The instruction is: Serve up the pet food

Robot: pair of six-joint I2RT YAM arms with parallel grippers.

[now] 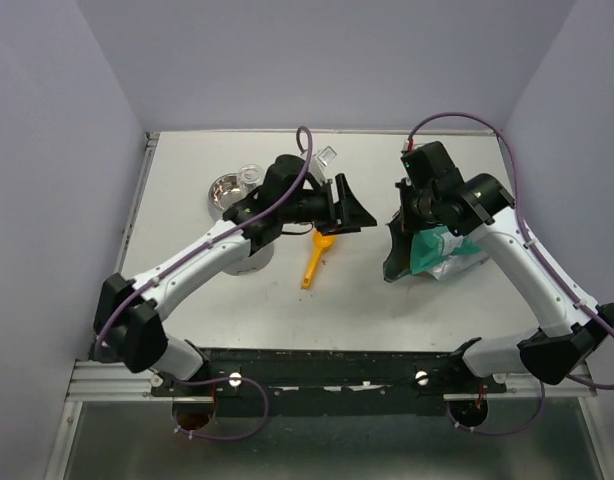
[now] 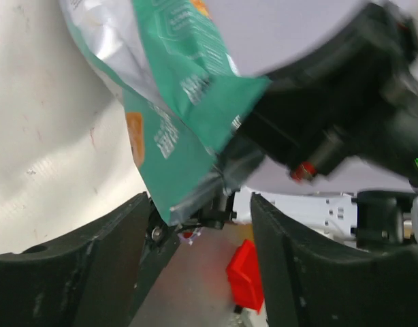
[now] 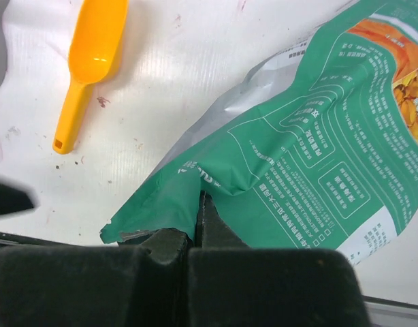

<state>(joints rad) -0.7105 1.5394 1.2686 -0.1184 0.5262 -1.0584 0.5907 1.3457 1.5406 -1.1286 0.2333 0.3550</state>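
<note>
The pet food is hidden; no kibble shows in any view. The teal-and-white bag (image 1: 437,250) lies at the right of the table. My right gripper (image 1: 403,222) is shut on its top edge, with bag foil pinched between the fingers in the right wrist view (image 3: 199,218). The bag (image 2: 175,102) also fills the upper left wrist view. My left gripper (image 1: 349,210) is open and empty, held above the table just left of the bag, with its fingers (image 2: 93,259) spread wide. The orange scoop (image 1: 315,258) lies flat below the left gripper and shows in the right wrist view (image 3: 90,65).
A steel bowl (image 1: 225,190) and a clear cup (image 1: 249,176) stand at the back left. A clear-looking part of the arm is behind the left wrist. A second steel bowl stands under the left forearm. Walls close in the table.
</note>
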